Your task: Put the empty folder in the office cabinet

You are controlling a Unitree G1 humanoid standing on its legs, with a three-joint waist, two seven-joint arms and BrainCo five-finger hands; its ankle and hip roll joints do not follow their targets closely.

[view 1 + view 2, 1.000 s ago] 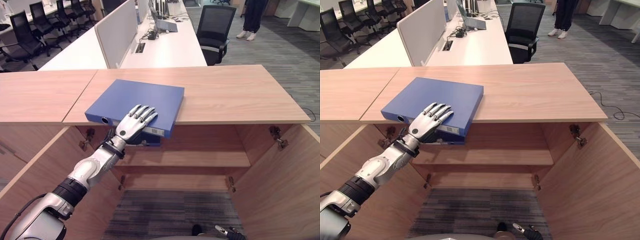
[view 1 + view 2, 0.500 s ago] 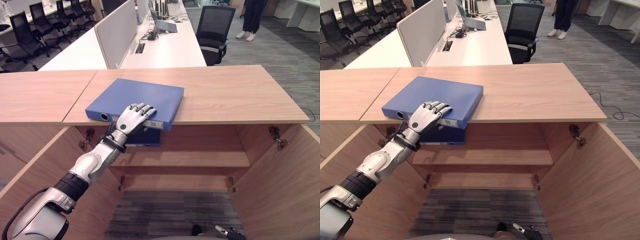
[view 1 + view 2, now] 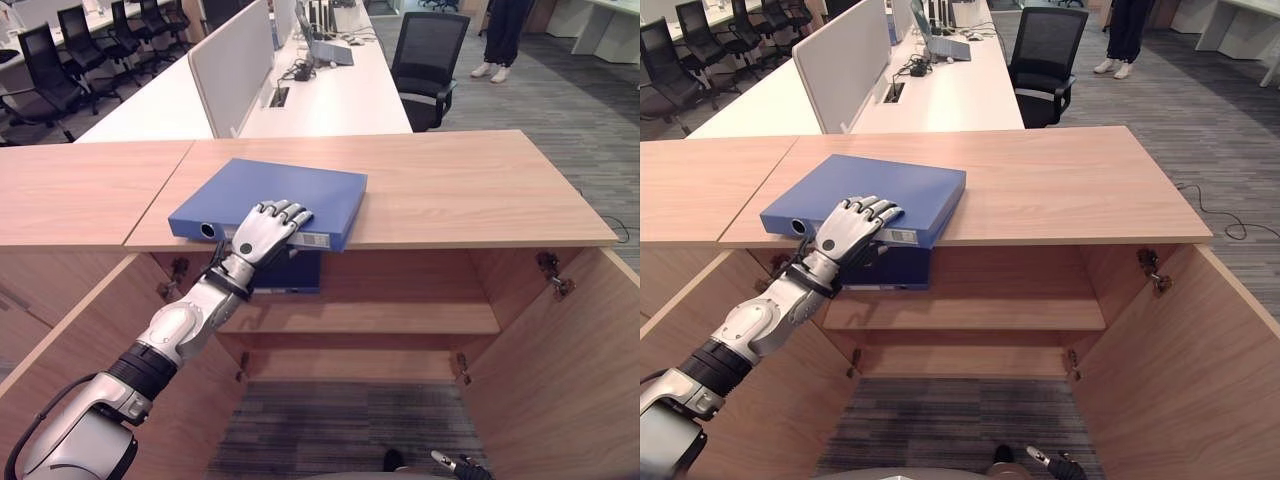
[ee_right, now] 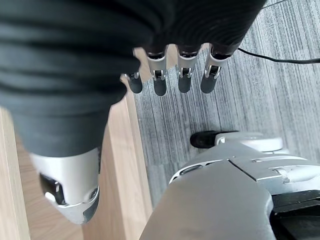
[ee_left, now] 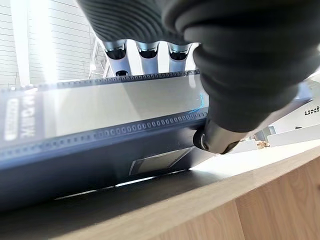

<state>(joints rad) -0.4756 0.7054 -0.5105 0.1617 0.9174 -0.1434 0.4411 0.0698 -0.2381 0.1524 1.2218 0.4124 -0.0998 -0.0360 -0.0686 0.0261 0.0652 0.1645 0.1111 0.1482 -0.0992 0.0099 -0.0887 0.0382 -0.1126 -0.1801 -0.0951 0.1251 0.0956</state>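
A blue folder [image 3: 290,190] lies flat on the wooden cabinet top [image 3: 470,190], its labelled spine at the near edge. My left hand [image 3: 262,228] grips that near edge, with its fingers [image 5: 145,50] curled over the cover and the thumb [image 5: 220,140] against the spine [image 5: 100,120] from below. My right hand [image 3: 455,465] hangs low near the floor with its fingers [image 4: 182,75] relaxed and nothing in it.
Both cabinet doors stand open, the right door [image 3: 570,370] and the left door [image 3: 60,340]. A second blue folder [image 3: 295,272] lies flat on the upper shelf [image 3: 400,318]. Behind are white desks [image 3: 330,95], a black chair [image 3: 430,60] and a person's legs [image 3: 505,35].
My left hand's fingers lay flat on the folder's cover; they have drawn back to its near edge and curled over it. The folder has shifted slightly.
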